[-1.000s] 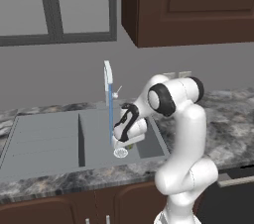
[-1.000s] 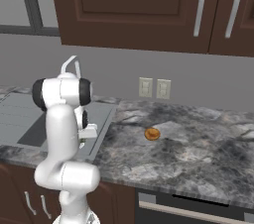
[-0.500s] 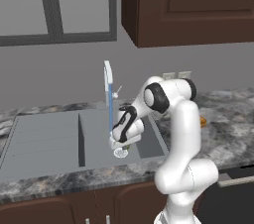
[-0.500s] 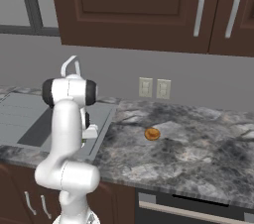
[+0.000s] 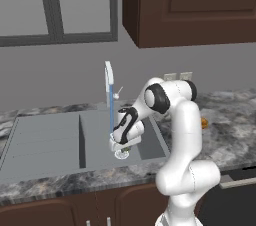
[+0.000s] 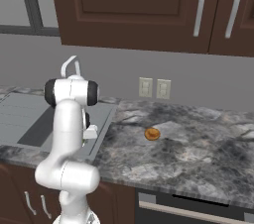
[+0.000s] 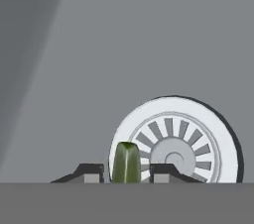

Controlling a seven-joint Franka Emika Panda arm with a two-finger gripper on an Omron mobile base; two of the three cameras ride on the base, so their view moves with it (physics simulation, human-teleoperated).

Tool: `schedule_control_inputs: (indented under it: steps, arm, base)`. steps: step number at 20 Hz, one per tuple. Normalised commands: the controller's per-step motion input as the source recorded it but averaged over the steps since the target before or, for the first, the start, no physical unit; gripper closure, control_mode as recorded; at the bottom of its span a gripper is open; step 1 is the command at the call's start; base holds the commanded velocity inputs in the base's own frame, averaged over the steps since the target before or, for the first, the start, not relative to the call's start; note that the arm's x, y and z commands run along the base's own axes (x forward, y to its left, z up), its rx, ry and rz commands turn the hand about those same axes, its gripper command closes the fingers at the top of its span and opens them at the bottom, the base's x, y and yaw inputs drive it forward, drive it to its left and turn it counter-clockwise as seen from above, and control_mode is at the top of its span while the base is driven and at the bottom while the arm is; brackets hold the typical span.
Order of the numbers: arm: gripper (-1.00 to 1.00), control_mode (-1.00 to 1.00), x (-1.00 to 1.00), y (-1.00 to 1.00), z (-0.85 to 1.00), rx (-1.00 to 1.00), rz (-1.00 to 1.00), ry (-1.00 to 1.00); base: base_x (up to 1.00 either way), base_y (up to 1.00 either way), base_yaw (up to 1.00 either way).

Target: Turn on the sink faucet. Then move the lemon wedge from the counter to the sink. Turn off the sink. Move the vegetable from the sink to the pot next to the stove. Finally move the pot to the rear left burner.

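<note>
The sink faucet [image 5: 108,77] stands behind the grey sink [image 5: 45,140], and a thin blue stream of water [image 5: 111,115] falls from its spout into the right basin. My gripper [image 5: 120,146] is low in that basin, just over the round silver drain [image 7: 173,141]. In the hand view the green lemon wedge [image 7: 126,163] stands upright between my fingertips [image 7: 92,173], with a narrow gap on each side, so the gripper [image 7: 127,174] is open around it. The wedge rests at the drain's edge. The pot is out of view.
A small orange object [image 6: 152,134] lies on the dark marbled counter [image 6: 198,153] right of the sink. The black oven front [image 6: 188,203] sits below the counter at the right. Dark wall cabinets [image 6: 134,5] hang above, well over the arm.
My hand has sunk a little lower toward the drain. The jaws, shut on the wedge before, have parted slightly from it.
</note>
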Motion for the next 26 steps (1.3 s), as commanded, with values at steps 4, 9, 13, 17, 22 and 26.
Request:
schedule_control_inputs:
  steps: [4, 9, 13, 17, 22, 26]
  arm:
    - [-1.00, -1.00, 0.00, 0.00, 0.00, 0.00, 0.00, 0.00]
    - [-1.00, -1.00, -0.05, -0.02, 0.05, 0.03, 0.00, 0.00]
    - [-1.00, -1.00, -0.24, -0.05, 0.30, 0.06, 0.00, -0.01]
    - [-1.00, -1.00, -0.31, -0.02, 0.40, 0.05, 0.00, -0.04]
    - [-1.00, -1.00, -0.36, -0.04, 0.52, 0.03, 0.00, -0.07]
    - [-1.00, -1.00, -0.39, -0.04, 0.46, 0.01, 0.00, -0.10]
  base:
    - [0.00, 0.00, 0.00]
    - [0.00, 0.00, 0.00]
    - [0.00, 0.00, 0.00]
    - [0.00, 0.00, 0.00]
    - [0.00, 0.00, 0.00]
    - [0.00, 0.00, 0.00]
